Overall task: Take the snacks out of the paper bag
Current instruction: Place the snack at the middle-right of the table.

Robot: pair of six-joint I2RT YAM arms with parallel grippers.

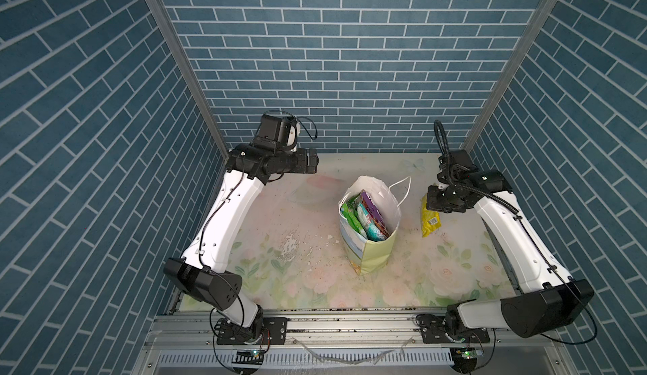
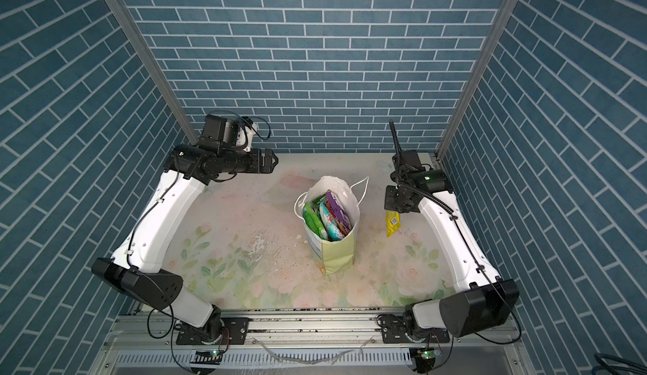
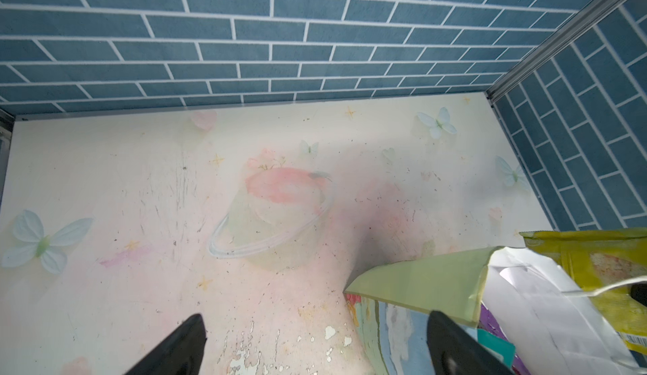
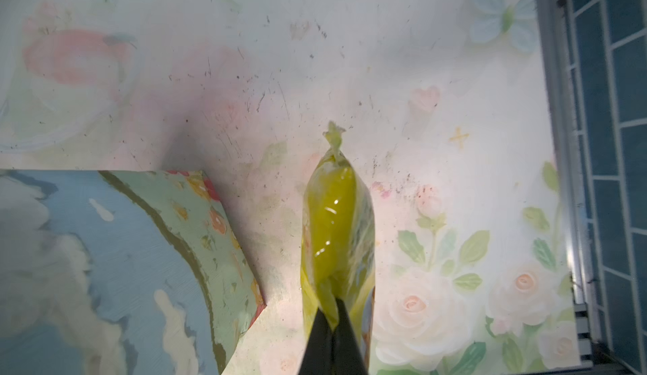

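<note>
Floral table [image 1: 280,250]: paper bag [image 1: 374,257] holds snacks [image 1: 367,215]; right tool [image 4: 332,312] pinches yellow packet [image 4: 332,222], left tool [image 3: 315,317] agape.

Inside the paper bag [image 1: 376,254] only the top edges of the snacks [image 1: 366,215] show. Its walls hide the rest, so their number cannot be told. In both top views the right gripper [image 1: 434,205] covers the upper end of the yellow packet [image 1: 431,222], whose print is too small to read. In the right wrist view the bag is blurred and cut off at the picture's edge.
</note>
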